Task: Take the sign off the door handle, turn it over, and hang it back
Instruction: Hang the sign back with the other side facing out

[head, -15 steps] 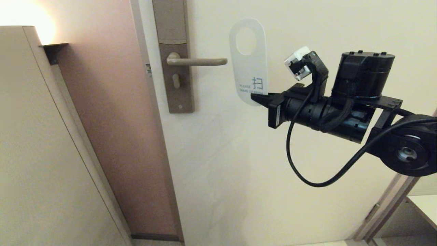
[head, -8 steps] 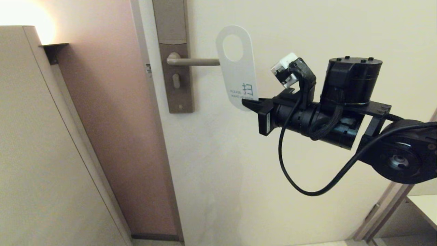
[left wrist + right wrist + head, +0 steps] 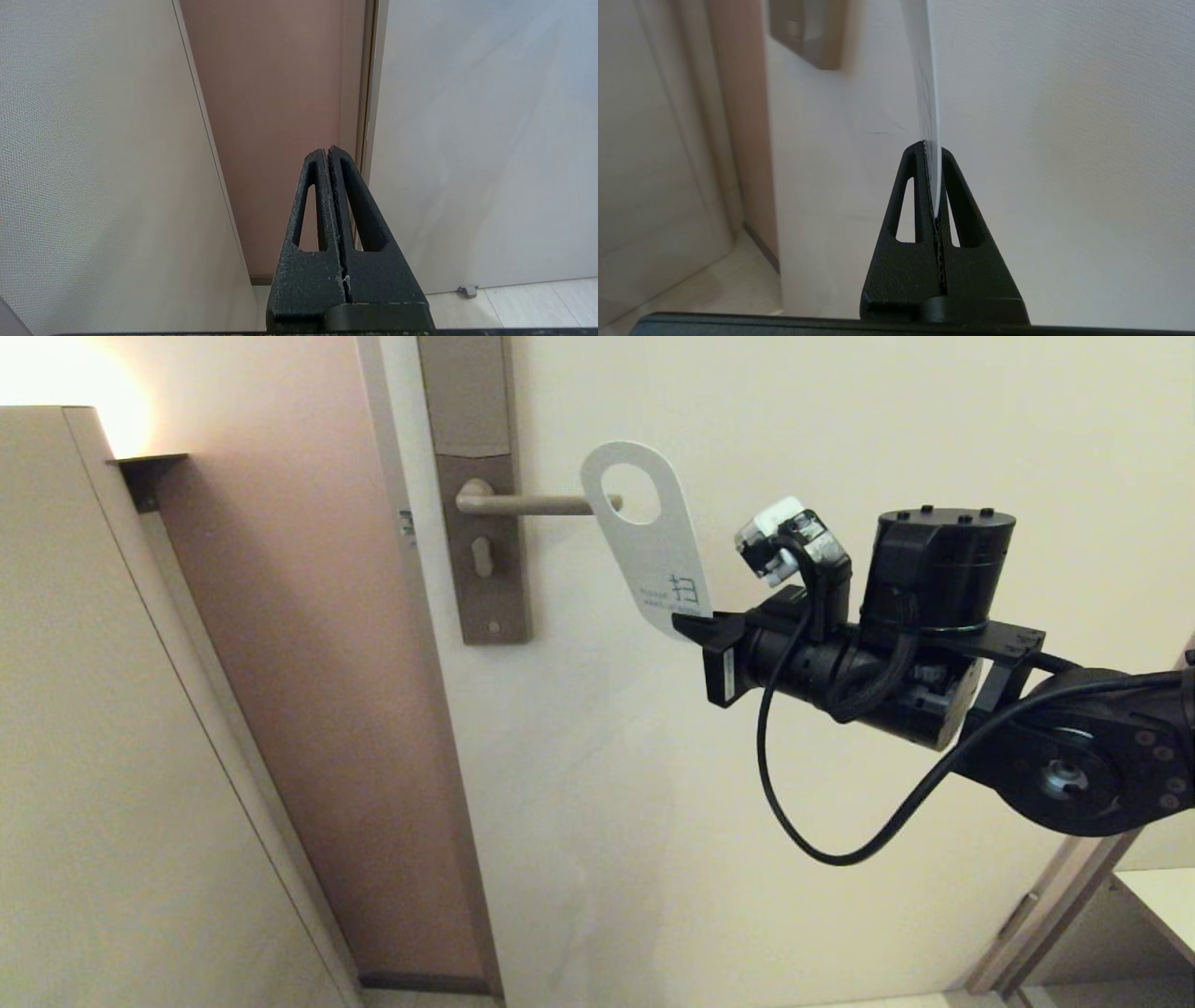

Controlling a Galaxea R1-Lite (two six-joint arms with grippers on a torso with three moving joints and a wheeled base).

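The sign (image 3: 646,549) shows its white side with teal print and leans left. Its oval hole lies over the rounded tip of the door handle (image 3: 523,504), a beige lever on a tall brownish-grey plate (image 3: 481,569). I cannot tell if the tip is through the hole. My right gripper (image 3: 689,622) is shut on the sign's lower end. In the right wrist view the sign (image 3: 924,70) shows edge-on, pinched in the right gripper (image 3: 933,151). My left gripper (image 3: 327,151) is shut and empty, low by the door frame, out of the head view.
The cream door (image 3: 747,411) fills the background. A pinkish-brown wall strip (image 3: 299,663) and a beige panel (image 3: 112,756) stand on the left. A black bracket (image 3: 149,476) juts out at upper left. A door stop (image 3: 467,290) sits on the floor.
My right gripper has carried the sign leftward and slightly down toward the handle. The sign has tilted left and its hole now overlaps the lever's tip.
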